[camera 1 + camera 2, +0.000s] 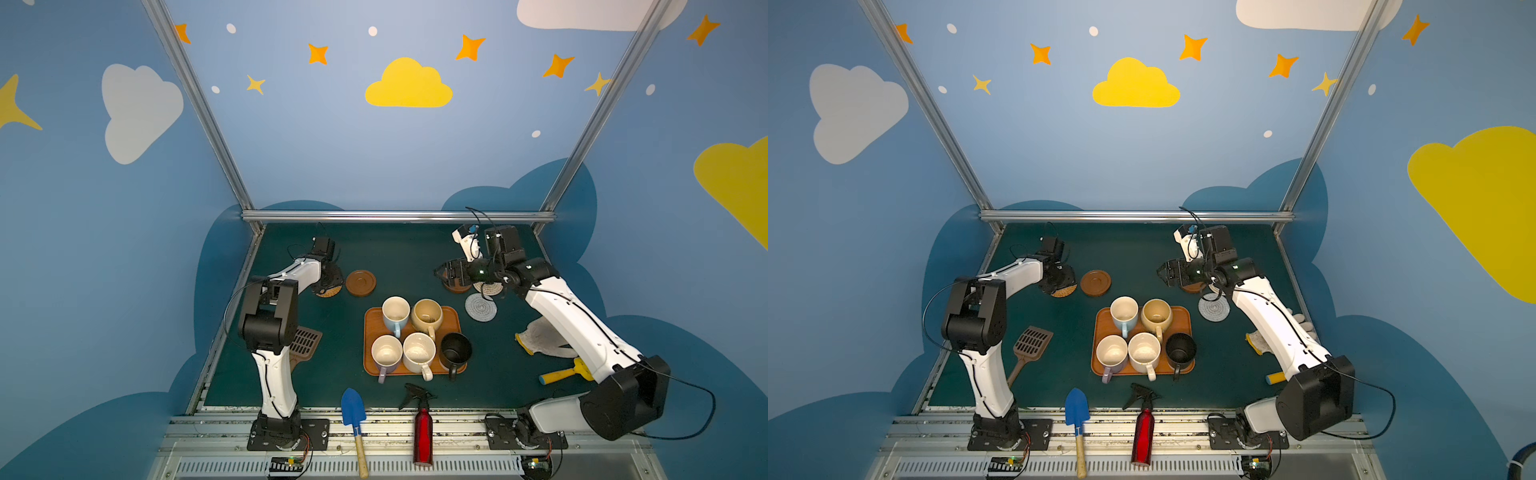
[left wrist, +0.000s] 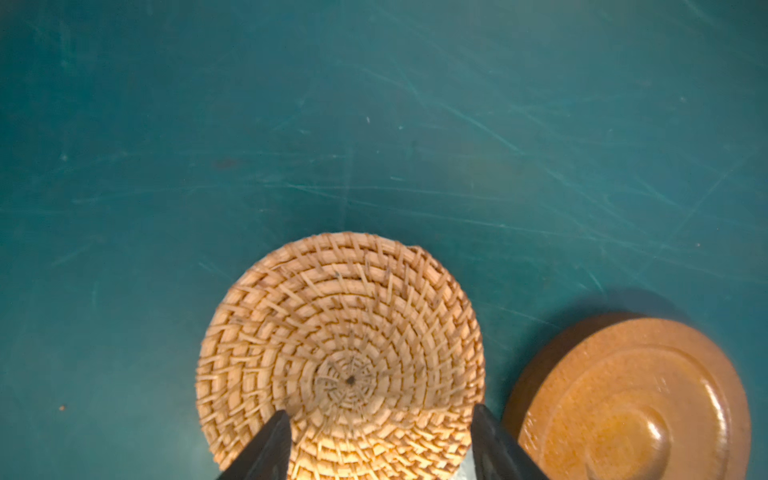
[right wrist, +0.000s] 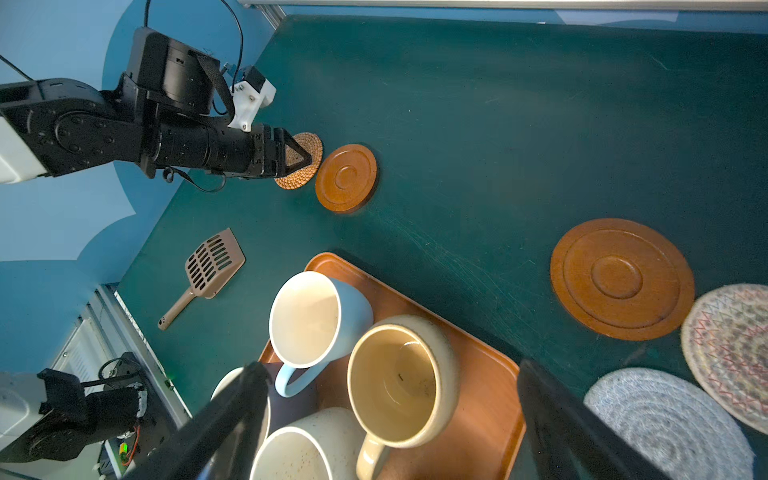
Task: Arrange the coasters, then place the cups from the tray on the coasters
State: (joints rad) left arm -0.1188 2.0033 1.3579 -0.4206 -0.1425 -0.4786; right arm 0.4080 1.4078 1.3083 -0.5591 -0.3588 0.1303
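Left claw (image 2: 380, 410) wide over rattan coaster (image 2: 340, 324), half-hidden from overhead, right claw (image 3: 391, 365) wide

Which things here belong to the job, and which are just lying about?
Job: rattan coaster, two wooden coasters, beige rope coaster, grey rope coaster; blue cup, tan cup, lavender cup, speckled cup, black cup; tray.
Lying about: slotted scoop, blue trowel, red spray bottle, yellow-handled tool, white glove.

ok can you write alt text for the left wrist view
A tan woven rattan round coaster lies flat on the scratched dark green tabletop, under the open left gripper, whose two black fingertips stand apart above the edge nearest the camera. A brown wooden round coaster with raised rings sits close beside it, partly cut off by the frame.
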